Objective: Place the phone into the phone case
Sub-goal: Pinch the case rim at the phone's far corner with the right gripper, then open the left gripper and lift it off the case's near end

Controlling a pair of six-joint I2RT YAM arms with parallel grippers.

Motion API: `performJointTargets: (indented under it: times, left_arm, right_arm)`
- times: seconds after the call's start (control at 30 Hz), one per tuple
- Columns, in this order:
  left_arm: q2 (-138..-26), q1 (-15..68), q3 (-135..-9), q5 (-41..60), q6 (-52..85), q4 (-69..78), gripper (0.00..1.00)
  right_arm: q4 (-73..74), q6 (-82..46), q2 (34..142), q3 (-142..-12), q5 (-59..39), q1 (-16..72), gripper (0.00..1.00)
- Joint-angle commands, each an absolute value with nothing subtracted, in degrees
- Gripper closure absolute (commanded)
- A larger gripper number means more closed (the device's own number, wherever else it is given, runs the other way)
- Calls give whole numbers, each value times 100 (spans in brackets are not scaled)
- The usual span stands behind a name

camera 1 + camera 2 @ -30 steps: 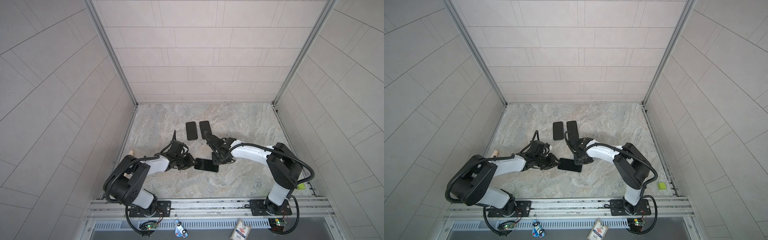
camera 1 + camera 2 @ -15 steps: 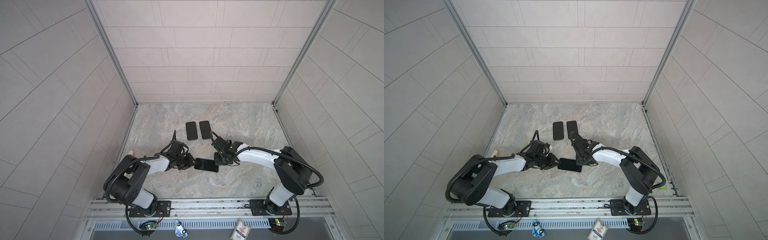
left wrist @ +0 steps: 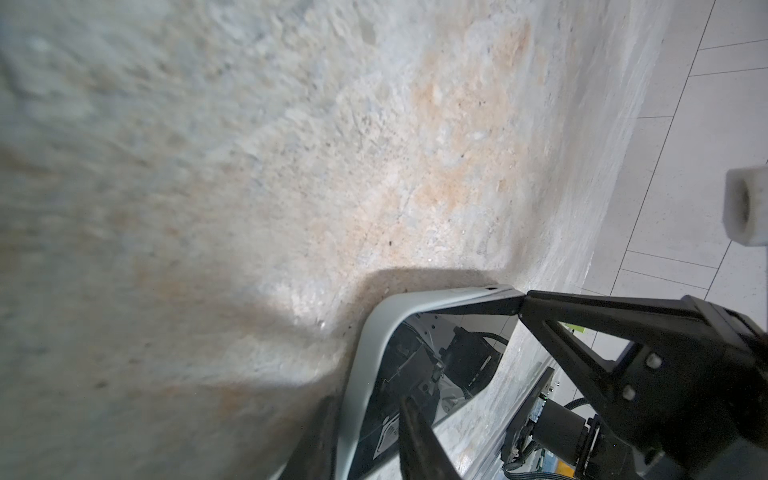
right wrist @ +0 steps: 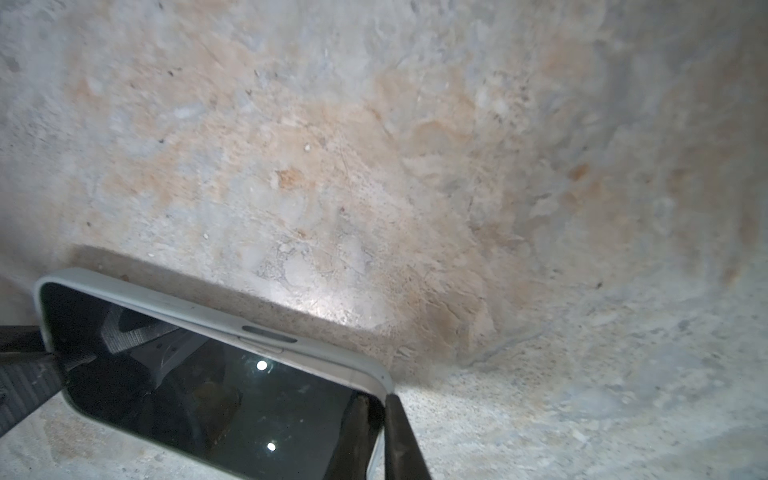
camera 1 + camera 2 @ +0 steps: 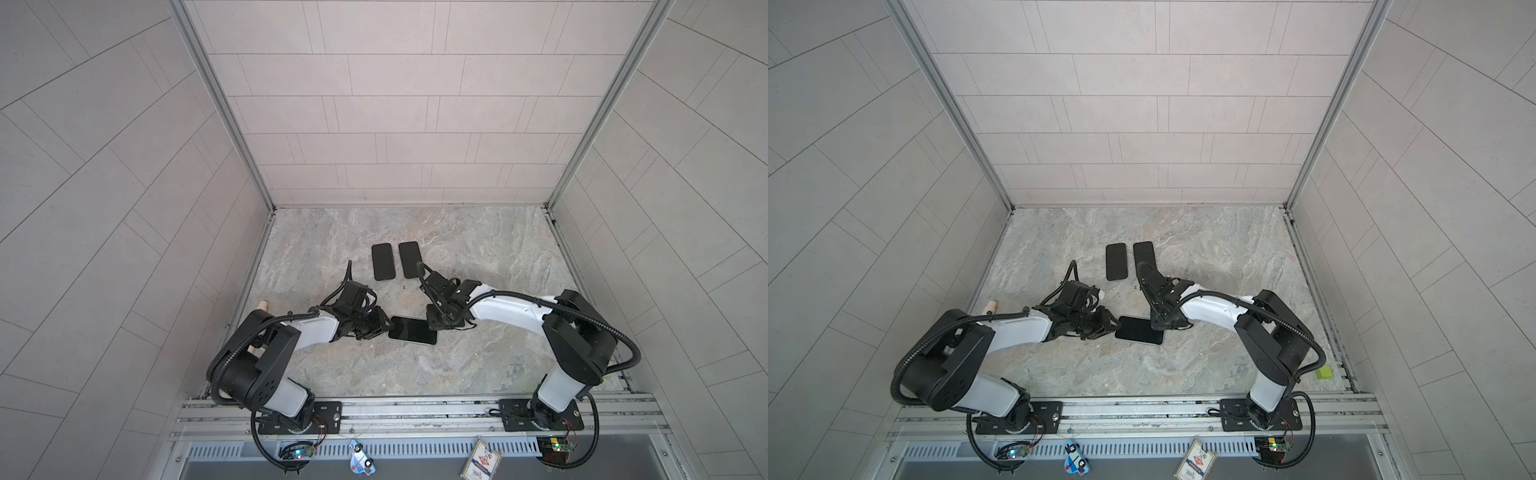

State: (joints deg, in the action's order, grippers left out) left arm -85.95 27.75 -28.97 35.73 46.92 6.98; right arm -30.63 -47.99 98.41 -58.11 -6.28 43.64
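Both top views: the phone (image 5: pixel 412 330) lies flat near the middle of the table (image 5: pixel 478 365). The left claw (image 5: pixel 384 328) is at one short end, the right claw (image 5: pixel 436 322) on the opposite far corner, and two slabs (image 5: pixel 382 262) sit close together behind.

Left wrist: the left claw clasps the case (image 3: pixel 374 332) by its end, screen inside the rim. Hold it firm as an anchor.

Right wrist: the right claw is clenched, fingertips (image 4: pixel 399 436) at the case corner, where the rim looks flush. Press straight down, lightly, then check each other corner rather than sliding across the glass
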Motion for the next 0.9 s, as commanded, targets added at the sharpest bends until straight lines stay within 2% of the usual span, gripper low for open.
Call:
performJointTargets:
  times: [0.0, 0.2, 0.87]
  left_arm:
    - [-8699, 2804, -3006, 3650, 4668, 731, 68]
    - [-8635, 2803, -2971, 3630, 4674, 734, 68]
    - [-8612, 2808, -2948, 3621, 4685, 746, 68]
  right_arm:
    - [-2393, -4843, 10663, -5530, -1243, 4447, 88]
    - [-2186, -5041, 11269, -5697, -1636, 4473, 91]
    - [-2241, -4991, 10862, -5618, -1243, 4596, 87]
